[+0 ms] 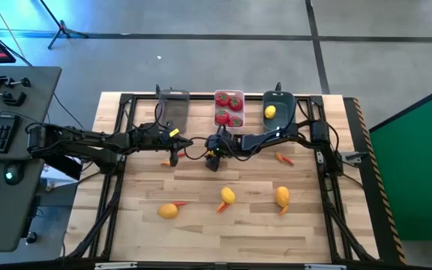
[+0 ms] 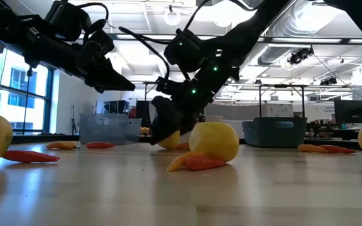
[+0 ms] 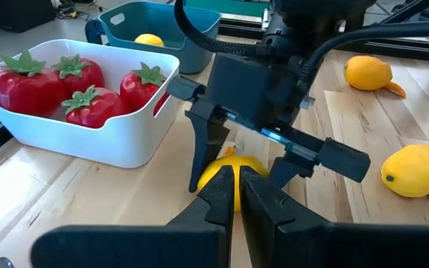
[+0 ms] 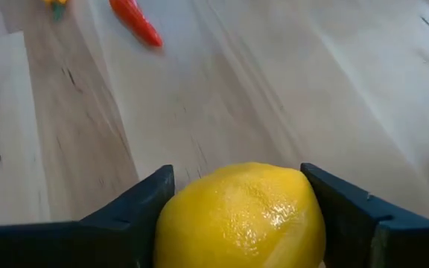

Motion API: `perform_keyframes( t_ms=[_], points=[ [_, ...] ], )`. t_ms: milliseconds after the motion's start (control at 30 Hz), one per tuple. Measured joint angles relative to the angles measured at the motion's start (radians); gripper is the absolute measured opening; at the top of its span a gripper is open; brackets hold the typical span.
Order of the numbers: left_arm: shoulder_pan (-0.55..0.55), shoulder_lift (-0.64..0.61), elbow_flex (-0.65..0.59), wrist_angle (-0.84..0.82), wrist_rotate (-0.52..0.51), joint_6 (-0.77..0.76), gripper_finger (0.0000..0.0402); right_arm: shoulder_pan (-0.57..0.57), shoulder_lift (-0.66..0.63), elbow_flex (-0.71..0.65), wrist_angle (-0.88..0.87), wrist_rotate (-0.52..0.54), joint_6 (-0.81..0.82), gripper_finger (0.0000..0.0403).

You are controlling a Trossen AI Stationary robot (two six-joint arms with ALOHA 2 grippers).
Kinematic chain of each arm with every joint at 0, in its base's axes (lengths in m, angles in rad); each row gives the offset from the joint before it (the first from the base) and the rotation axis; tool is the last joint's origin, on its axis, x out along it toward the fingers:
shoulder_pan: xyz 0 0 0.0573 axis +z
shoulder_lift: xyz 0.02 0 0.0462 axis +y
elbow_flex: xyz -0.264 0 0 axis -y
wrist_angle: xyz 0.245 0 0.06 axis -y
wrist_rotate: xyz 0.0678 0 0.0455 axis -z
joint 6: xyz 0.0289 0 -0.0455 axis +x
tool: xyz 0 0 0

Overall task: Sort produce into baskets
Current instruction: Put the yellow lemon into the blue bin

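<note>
Right wrist view: lemon [image 4: 240,216] between fingers [image 4: 136,205]

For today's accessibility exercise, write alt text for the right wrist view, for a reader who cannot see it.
The right gripper has its two dark fingers on either side of a yellow lemon on the wooden table. A slim red chili pepper lies farther off.

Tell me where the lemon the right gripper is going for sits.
In the high view, the lemon lies mid-table between the right gripper's fingers, just in front of the white basket of tomatoes.
</note>
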Motion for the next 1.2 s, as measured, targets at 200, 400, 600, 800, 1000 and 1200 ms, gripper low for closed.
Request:
perform_keyframes(
  t_ms=[200, 400, 600, 800, 1000, 1200],
  points=[
    [0.0, 0.0, 0.0, -0.002, 0.0, 0.001, 0.0009, 0.002, -0.038, 0.0, -0.03, -0.003, -0.001, 0.0241],
    [0.0, 0.0, 0.0, -0.007, 0.0, 0.001, 0.0009, 0.003, -0.189, 0.0, -0.143, 0.056, -0.02, 0.024],
    [-0.001, 0.0, 0.0, -0.005, 0.0, 0.002, 0.0009, -0.034, -0.395, 0.0, -0.448, 0.266, -0.027, 0.0239],
    [0.0, 0.0, 0.0, -0.006, 0.0, 0.002, 0.0009, -0.138, -0.514, -0.02, -0.713, 0.321, -0.049, 0.0239],
    [0.0, 0.0, 0.0, -0.009, 0.0, 0.002, 0.0009, -0.273, -0.525, -0.126, -0.764, 0.321, -0.141, 0.0239],
    [0.0, 0.0, 0.0, -0.009, 0.0, 0.001, 0.0009, -0.433, -0.525, -0.242, -0.689, 0.316, -0.262, 0.0239]
  ],
)
